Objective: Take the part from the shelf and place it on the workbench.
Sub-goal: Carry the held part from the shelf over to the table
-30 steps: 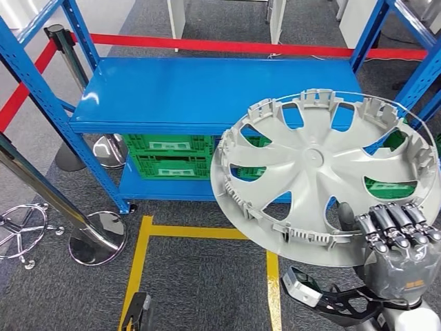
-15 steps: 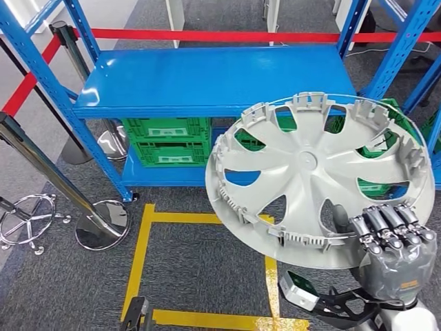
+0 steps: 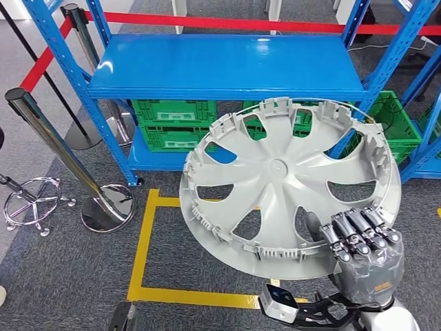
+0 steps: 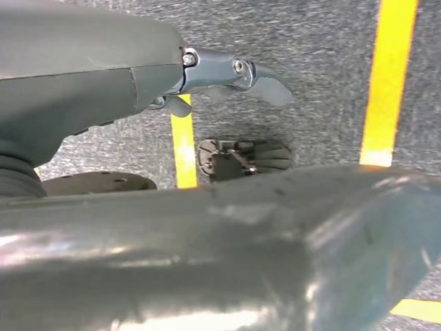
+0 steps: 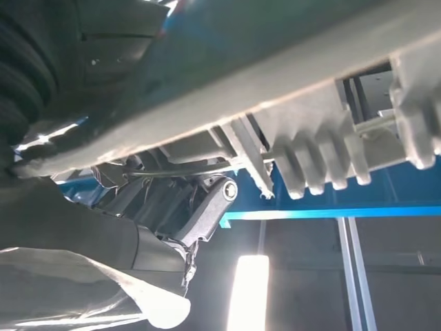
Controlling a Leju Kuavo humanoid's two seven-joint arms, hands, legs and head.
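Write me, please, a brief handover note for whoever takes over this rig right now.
Right hand: grips the wheel cover by its near rim, holding it roughly flat in front of the robot.
Left hand: hangs low over the carpet, holding nothing that I can see.
Blue shelf: top deck bare, green crates below.
Done: the part is off the shelf.
Left: carry it to the workbench, not in view, and set it down.

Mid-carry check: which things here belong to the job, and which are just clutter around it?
Job:
- wheel cover, gripped at its near rim
- right robot hand, holding it
- blue shelf it came from

Lying about:
- green crates on the lower shelf
- barrier posts with red belt
- yellow floor tape
- left robot hand, hanging over the floor
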